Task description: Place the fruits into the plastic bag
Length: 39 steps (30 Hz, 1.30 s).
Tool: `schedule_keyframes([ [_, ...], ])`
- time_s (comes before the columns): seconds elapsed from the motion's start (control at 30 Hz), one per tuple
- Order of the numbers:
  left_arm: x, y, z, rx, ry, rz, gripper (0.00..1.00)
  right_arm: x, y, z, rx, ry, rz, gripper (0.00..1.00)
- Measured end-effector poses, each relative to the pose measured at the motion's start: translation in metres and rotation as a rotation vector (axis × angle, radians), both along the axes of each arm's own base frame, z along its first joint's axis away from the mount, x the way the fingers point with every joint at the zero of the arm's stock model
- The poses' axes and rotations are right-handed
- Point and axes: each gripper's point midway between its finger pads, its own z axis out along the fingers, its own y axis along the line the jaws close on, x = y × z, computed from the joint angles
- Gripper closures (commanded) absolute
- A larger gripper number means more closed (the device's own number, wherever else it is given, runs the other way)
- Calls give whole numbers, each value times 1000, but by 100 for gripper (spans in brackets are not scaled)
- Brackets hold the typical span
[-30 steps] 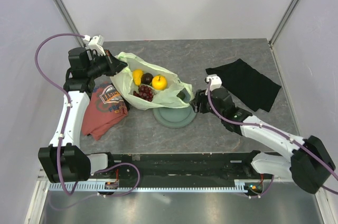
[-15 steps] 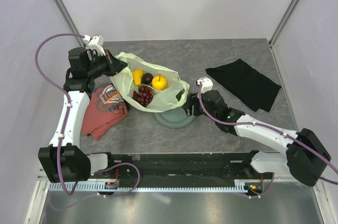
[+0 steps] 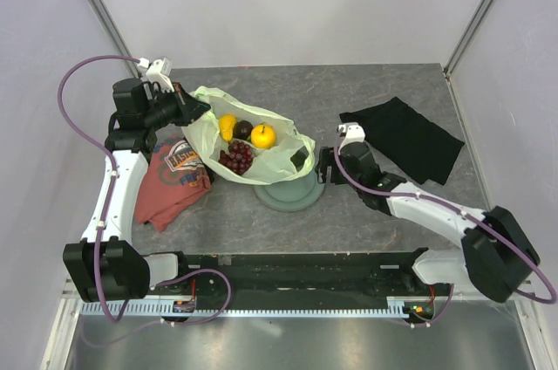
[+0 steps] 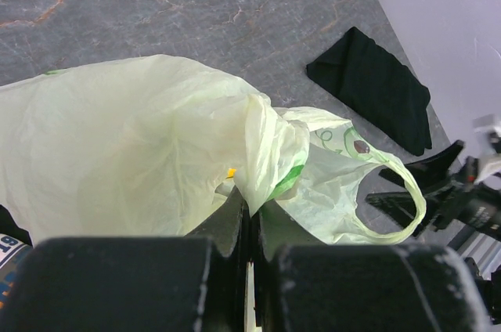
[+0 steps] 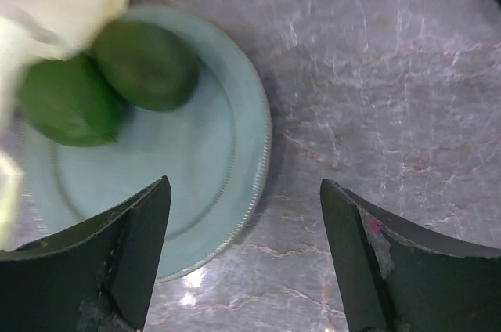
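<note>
Fruits (image 3: 262, 135) | four sit in the plastic bag (image 4: 117, 152), two green ones (image 5: 147, 64) left on the plate (image 5: 235, 152) | your left gripper (image 4: 250, 214) pinches the bag's rim; right gripper (image 5: 244, 191) wide above plate

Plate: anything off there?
Yes. The bag sags over the plate, and two green fruits lie on the plate at the bag's edge, apparently not inside it. The other fruits sit in the bag.
</note>
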Motion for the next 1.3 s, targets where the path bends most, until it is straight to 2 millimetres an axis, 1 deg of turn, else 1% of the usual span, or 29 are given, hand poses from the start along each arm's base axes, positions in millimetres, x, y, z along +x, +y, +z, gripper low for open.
schedule_keyframes([
  [0.17,0,0,0,0,0,0,98,2,5,-41,-76,85,33,12],
  [0.27,0,0,0,0,0,0,98,7,13,-52,-96,94,72,12],
  [0.5,0,1,0,7,-4,0,98,38,48,-43,-100,16,192,14],
  [0.6,0,1,0,7,-4,1,99,47,62,-43,-114,-14,262,15],
  [0.7,0,1,0,8,-4,1,98,50,73,-48,-132,-23,337,15],
  [0.93,0,2,-1,8,-3,3,98,53,86,-53,-158,-45,437,17],
  [1.1,0,3,-1,8,-1,6,98,61,99,-54,-168,-63,497,22],
  [1.17,0,3,-1,8,0,6,98,63,103,-54,-172,-68,516,27],
  [1.3,0,3,-2,8,3,6,98,65,105,-56,-184,-71,538,30],
])
